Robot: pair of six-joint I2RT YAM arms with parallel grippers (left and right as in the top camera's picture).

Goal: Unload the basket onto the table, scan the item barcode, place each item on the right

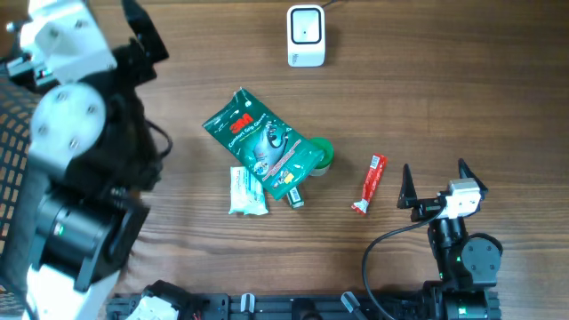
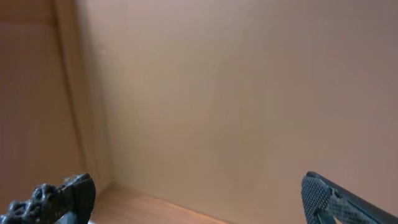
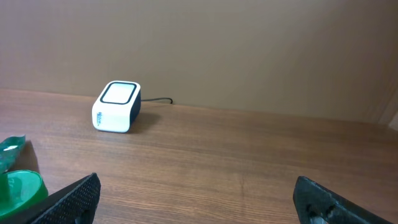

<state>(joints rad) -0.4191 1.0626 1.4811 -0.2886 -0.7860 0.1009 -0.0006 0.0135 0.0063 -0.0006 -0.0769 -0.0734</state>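
Observation:
The white barcode scanner (image 1: 305,36) stands at the table's far edge, and it also shows in the right wrist view as the scanner (image 3: 116,107). In the middle of the table lie the items: a green 3M package (image 1: 258,142), a white packet (image 1: 246,191) half under it, a green round lid (image 1: 322,156) and a red stick packet (image 1: 371,184). My right gripper (image 1: 436,180) rests open near the front right, just right of the red packet, with nothing between its fingers (image 3: 74,198). My left gripper (image 1: 142,36) is raised at the far left; in its wrist view the gripper (image 2: 199,205) is open, empty and facing a tan wall.
A grey mesh basket (image 1: 11,116) sits at the left edge, partly behind the raised left arm (image 1: 71,151). The scanner's cable runs off the back. The green lid (image 3: 22,190) sits at the left edge of the right wrist view.

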